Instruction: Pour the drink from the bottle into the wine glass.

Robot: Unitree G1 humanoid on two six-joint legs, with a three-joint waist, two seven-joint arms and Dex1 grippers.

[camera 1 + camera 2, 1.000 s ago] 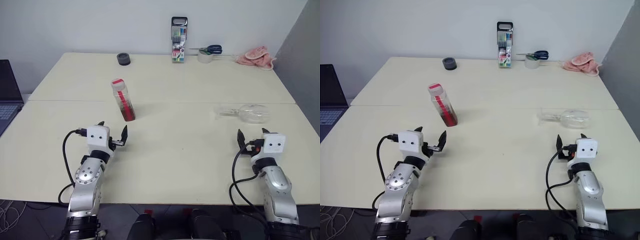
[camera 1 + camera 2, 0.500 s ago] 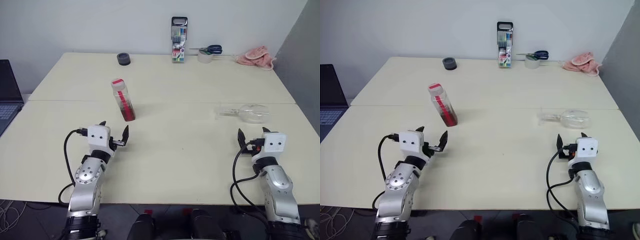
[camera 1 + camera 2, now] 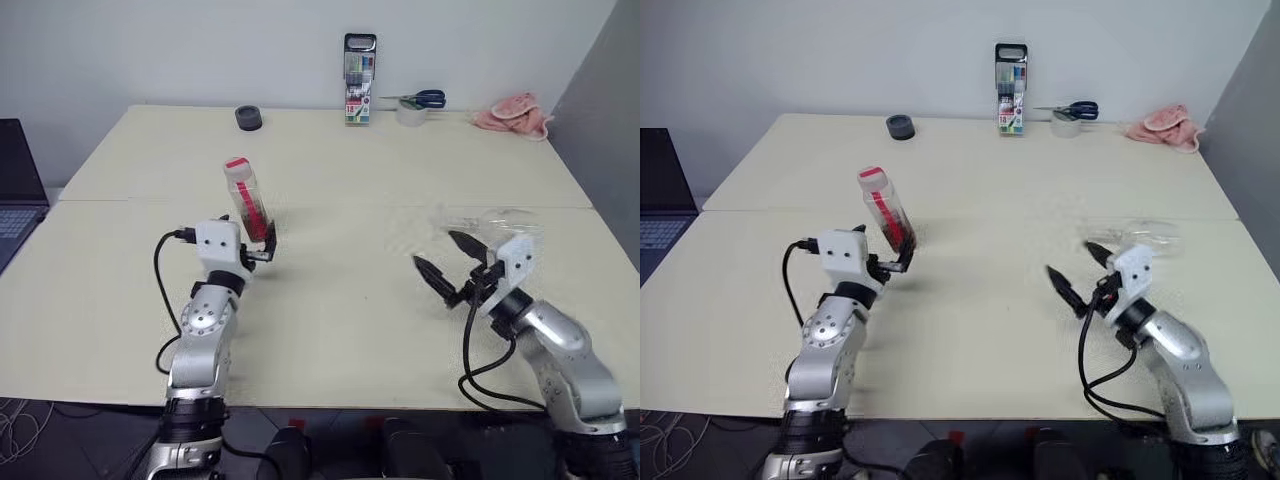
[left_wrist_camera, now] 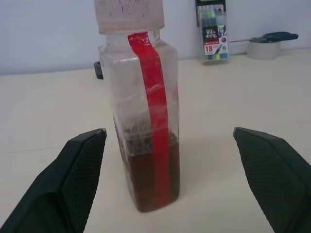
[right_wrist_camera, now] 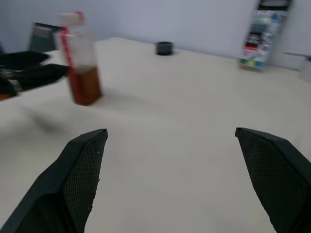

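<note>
Your L gripper (image 3: pixel 256 240) sits just in front of the bottle (image 3: pixel 247 198), fingers (image 4: pixel 77 170) spread wide, one each side of it in the L wrist view, not touching. Bottle upright on the table (image 3: pixel 330 300), left-centre, whitish cap up, red label strip facing the wrist cam. The drink (image 4: pixel 146 179) fills only the lower part, reddish-brown. Your R gripper (image 3: pixel 445 262) is off the tabletop, pointing inward toward table centre, fingers apart, nothing between them. The wine glass (image 3: pixel 497 221) lies on its side just behind the R gripper, partly hidden by it. Far edge: black round thing (image 3: pixel 247 118), marker pack (image 3: pixel 359 80), scissors (image 3: pixel 415 99), tape roll (image 3: pixel 409 114), pink cloth (image 3: pixel 512 112). Laptop (image 3: pixel 15 190) off to your left.
</note>
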